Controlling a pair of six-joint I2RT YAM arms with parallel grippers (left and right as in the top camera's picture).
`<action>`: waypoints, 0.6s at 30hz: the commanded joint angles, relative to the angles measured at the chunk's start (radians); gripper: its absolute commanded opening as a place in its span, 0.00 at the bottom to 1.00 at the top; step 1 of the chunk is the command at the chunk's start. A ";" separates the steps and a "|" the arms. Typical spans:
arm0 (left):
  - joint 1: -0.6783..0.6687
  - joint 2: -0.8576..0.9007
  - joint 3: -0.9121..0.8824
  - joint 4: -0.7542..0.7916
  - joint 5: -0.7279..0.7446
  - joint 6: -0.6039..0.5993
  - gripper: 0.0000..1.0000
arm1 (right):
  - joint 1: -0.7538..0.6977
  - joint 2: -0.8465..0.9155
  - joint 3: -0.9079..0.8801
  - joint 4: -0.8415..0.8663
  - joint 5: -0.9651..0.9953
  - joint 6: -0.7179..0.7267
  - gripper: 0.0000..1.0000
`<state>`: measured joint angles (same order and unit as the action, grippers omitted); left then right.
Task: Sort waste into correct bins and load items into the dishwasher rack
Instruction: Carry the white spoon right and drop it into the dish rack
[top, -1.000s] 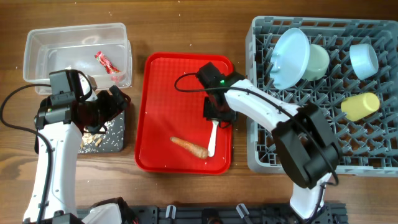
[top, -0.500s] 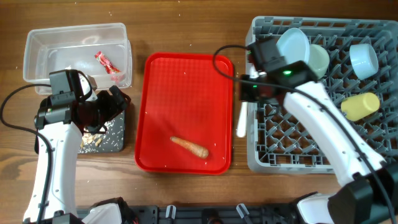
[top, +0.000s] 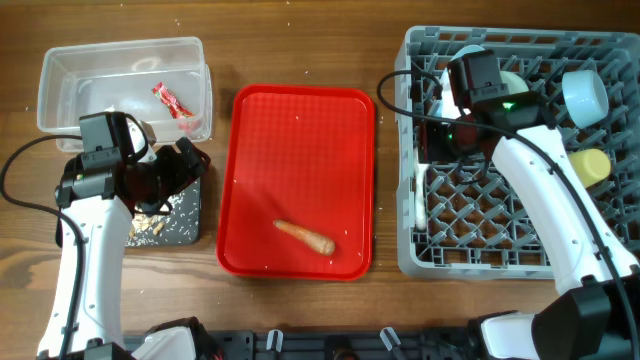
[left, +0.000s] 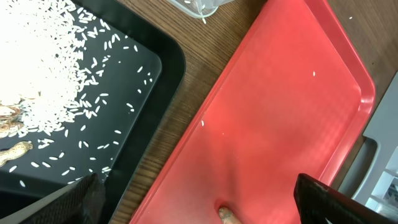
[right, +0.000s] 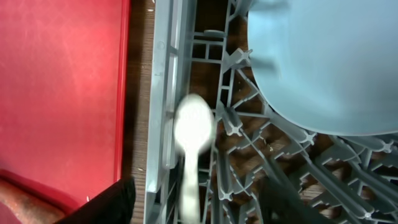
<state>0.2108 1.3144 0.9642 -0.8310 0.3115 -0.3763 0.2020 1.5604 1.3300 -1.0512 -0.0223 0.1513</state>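
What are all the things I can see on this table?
table: 1, brown wood
tub: 1, clear, far left
wrapper: 1, red, in tub
tissue: 1, white, in tub
black tray: 1, near the tub, partly under left arm
rice: a heap, white, in black tray
red tray: 1, middle
carrot: 1, orange, on red tray
rack: 1, grey, right
spoon: 1, white, at rack's left edge
plate: 1, light blue, in rack
bowls: 2, mint and blue, in rack
cup: 1, yellow, in rack
left gripper: open, empty
right gripper: open, over spoon
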 joint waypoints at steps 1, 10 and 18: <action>0.003 -0.005 0.005 -0.007 0.002 0.005 1.00 | -0.002 -0.011 -0.002 0.002 0.007 -0.021 0.66; -0.121 -0.005 0.005 -0.047 0.001 -0.016 0.99 | -0.026 -0.087 -0.002 -0.021 0.003 0.006 0.71; -0.364 0.034 0.000 -0.090 0.001 -0.250 0.97 | -0.098 -0.087 -0.004 -0.177 0.003 0.004 0.71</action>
<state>-0.0616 1.3186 0.9642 -0.9062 0.3115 -0.4877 0.1287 1.4857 1.3300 -1.2022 -0.0219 0.1551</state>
